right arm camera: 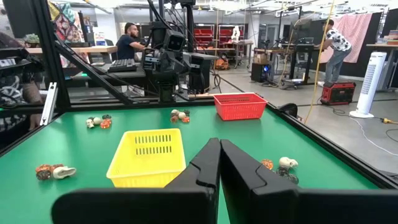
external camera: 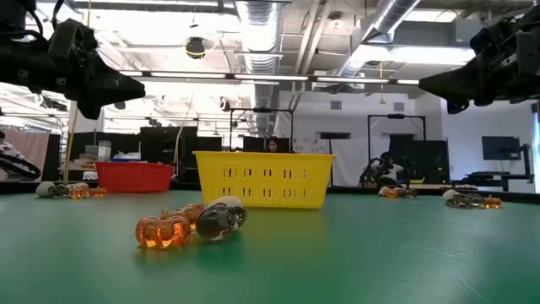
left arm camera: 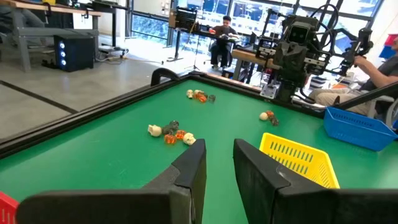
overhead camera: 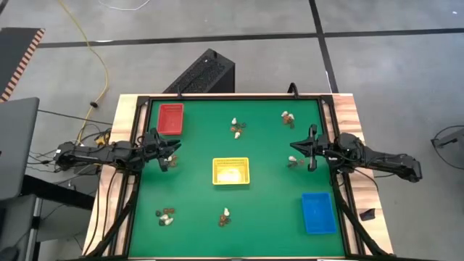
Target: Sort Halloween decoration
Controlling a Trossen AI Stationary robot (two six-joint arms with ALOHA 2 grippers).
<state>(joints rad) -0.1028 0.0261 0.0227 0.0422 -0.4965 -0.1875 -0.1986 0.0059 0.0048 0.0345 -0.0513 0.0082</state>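
Six trinket clusters [overhead camera: 237,128] ring the yellow tray [overhead camera: 230,171]. Left gripper [overhead camera: 172,154] fingers slightly apart, right gripper [overhead camera: 296,153] fingers together; both empty. Risk: round pumpkins [external camera: 163,230] roll off if pinched off-centre.

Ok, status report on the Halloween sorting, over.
Left gripper raised by red tray, fingers slightly apart, empty. Right gripper raised, shut, empty. Trinkets scattered in clusters, unsorted. Nothing in the way.

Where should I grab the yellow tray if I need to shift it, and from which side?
Judging by its upright, thin walls, pinch the yellow tray by one rim from straight above, one finger inside, one outside. The right gripper, shut, must open first.
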